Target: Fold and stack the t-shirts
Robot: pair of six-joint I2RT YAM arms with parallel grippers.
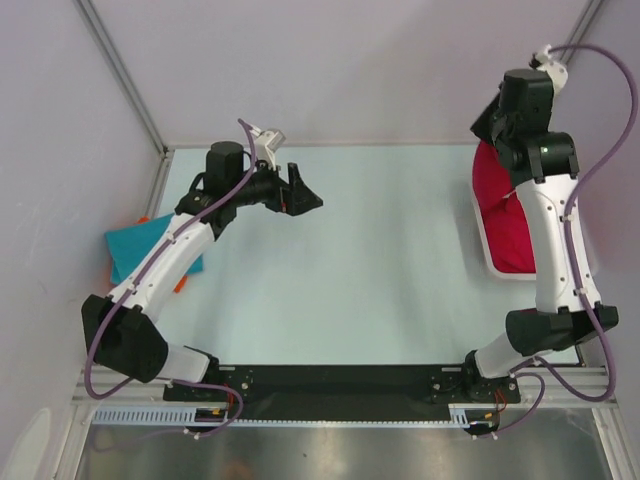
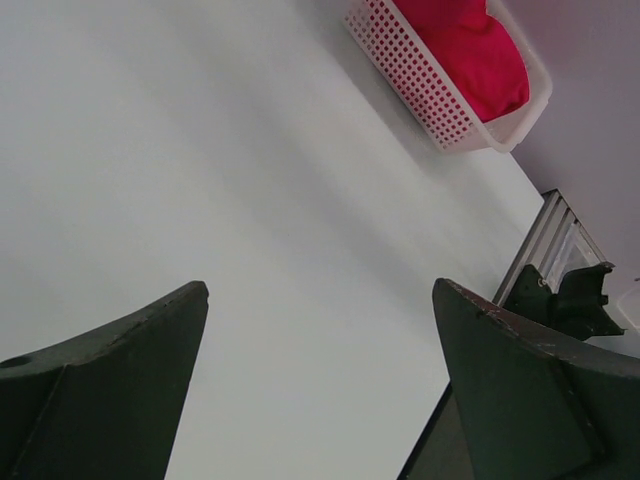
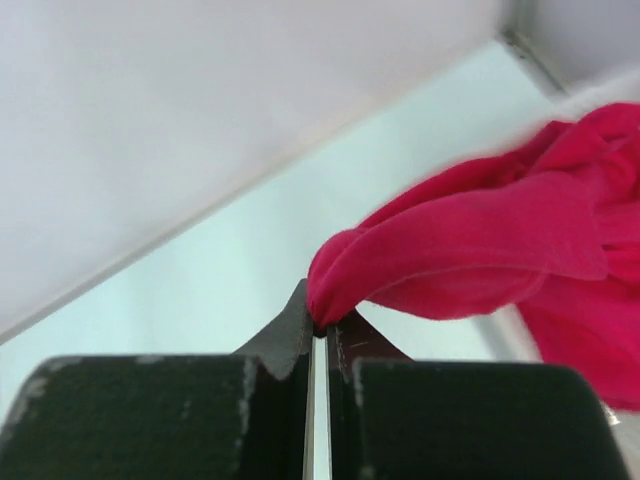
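The magenta-pink t-shirt (image 1: pixel 503 215) lies bunched in the white basket (image 1: pixel 482 240) at the right; it also shows in the left wrist view (image 2: pixel 470 50). My right gripper (image 3: pixel 322 318) is shut on a fold of the magenta-pink t-shirt (image 3: pixel 480 240) and holds it raised above the basket. The teal t-shirt (image 1: pixel 140 245) lies folded at the table's left edge with a bit of the orange t-shirt (image 1: pixel 181 286) showing under it. My left gripper (image 1: pixel 305 195) is open and empty above the middle-left of the table; its fingers (image 2: pixel 120 380) frame bare table.
The white slotted basket (image 2: pixel 420 85) stands against the right side. Grey walls and a metal frame bound the table at the back and sides. The left arm lies partly over the teal shirt.
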